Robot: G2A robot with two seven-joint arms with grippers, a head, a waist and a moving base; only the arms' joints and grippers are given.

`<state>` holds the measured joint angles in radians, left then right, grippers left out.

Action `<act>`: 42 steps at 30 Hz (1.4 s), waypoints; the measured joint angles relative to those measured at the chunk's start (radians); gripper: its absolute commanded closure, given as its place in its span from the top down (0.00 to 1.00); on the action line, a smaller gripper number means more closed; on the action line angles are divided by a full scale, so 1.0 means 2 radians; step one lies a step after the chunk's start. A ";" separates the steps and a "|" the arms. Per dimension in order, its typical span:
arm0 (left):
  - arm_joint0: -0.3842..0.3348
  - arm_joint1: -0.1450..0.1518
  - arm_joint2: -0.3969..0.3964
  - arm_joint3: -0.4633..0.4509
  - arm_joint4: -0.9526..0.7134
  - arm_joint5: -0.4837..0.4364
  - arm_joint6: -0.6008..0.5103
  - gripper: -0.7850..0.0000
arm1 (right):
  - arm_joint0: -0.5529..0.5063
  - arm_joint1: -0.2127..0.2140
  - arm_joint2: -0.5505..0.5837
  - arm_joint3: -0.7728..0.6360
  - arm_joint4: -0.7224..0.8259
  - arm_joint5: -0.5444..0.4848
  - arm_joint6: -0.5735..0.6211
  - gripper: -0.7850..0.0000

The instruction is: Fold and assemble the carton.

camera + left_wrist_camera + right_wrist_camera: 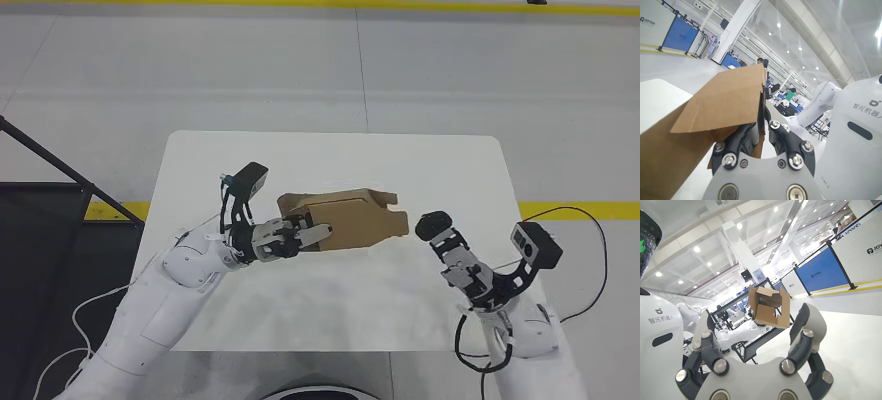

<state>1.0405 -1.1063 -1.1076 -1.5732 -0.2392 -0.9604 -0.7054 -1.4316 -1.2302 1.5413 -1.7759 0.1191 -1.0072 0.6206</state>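
- Holds carton (345, 220), part-folded, over mid tabletop (420, 160).
- Grips carton wall at one end w/ L gripper (305, 235), jaws clenched on cardboard.
- Poses R gripper (756, 309) near carton's other end, apart, jaws released.

Over table (300, 165) centre: carton (350, 220), between left end effector (316, 234) and right end effector (432, 225).

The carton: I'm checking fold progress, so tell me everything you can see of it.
The plain brown corrugated-cardboard carton is partly opened into a tube, its end flaps standing open and the open end facing the right gripper, which is open and apart from it. The left gripper is shut on one wall at the other end, holding it over the white table.
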 measured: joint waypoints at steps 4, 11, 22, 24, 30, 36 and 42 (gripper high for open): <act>0.002 0.000 0.000 -0.004 0.002 0.005 0.004 0.00 | 0.001 0.001 0.004 -0.012 -0.025 0.004 -0.001 1.00; 0.008 0.000 -0.001 -0.012 0.012 0.014 0.015 0.00 | 0.005 0.011 0.031 -0.081 -0.114 0.092 0.047 1.00; 0.003 0.002 0.002 -0.002 -0.002 0.010 -0.001 0.00 | 0.023 0.026 0.042 -0.185 -0.225 0.200 0.127 1.00; 0.002 0.002 0.002 -0.001 -0.005 0.009 -0.004 0.00 | 0.023 0.026 0.042 -0.196 -0.238 0.208 0.118 1.00; 0.002 0.004 0.000 0.002 -0.012 0.005 -0.010 0.00 | 0.004 0.029 0.050 -0.209 -0.205 0.199 0.077 1.00; 0.002 0.005 0.002 -0.001 -0.014 -0.008 -0.020 0.00 | 0.006 0.033 0.054 -0.215 -0.208 0.254 0.086 1.00; 0.002 0.006 0.004 -0.003 -0.016 -0.017 -0.026 0.00 | 0.018 0.037 0.047 -0.215 -0.207 0.287 0.097 0.49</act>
<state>1.0452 -1.0937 -1.0991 -1.5787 -0.2703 -0.9938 -0.7570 -1.3957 -1.1568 1.6360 -2.2057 -0.2952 -0.4335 0.8147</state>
